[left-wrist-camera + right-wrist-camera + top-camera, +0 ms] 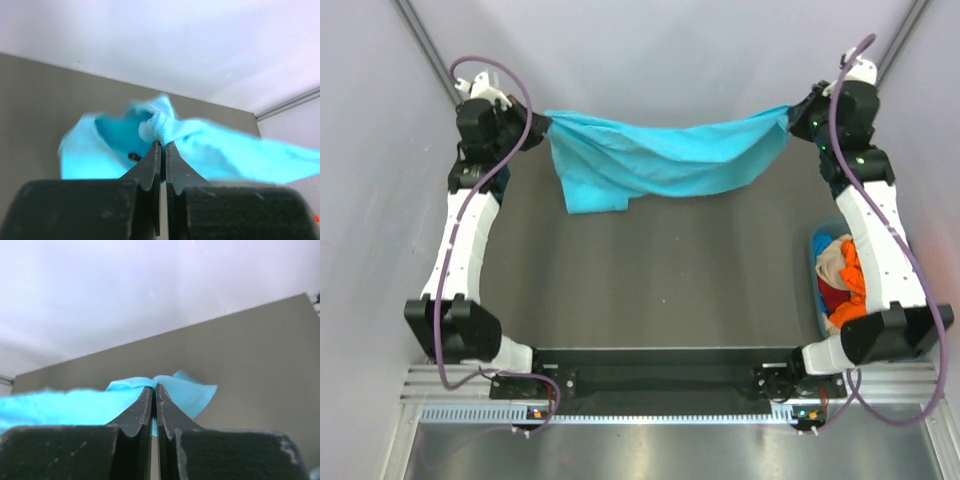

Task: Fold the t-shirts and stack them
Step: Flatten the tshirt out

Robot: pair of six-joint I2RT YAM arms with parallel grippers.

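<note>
Up high, the left claw (536, 128) and right claw (792, 116) each clamp an end of the shirt (660, 157), which sags between them over the tabletop (660, 270).

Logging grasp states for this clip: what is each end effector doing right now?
Left end effector: closed, holding the turquoise t-shirt.
Right end effector: closed, holding the same shirt's other end.

Turquoise t-shirt (215, 150): blurred in the left wrist view and cut off at the right edge (at the left edge in the right wrist view). A small dark speck (132, 156) on it is unidentifiable. Near its right end, the right arm (878, 225) hides part of the basket (817, 290) and the heaped shirts (848, 275).
</note>
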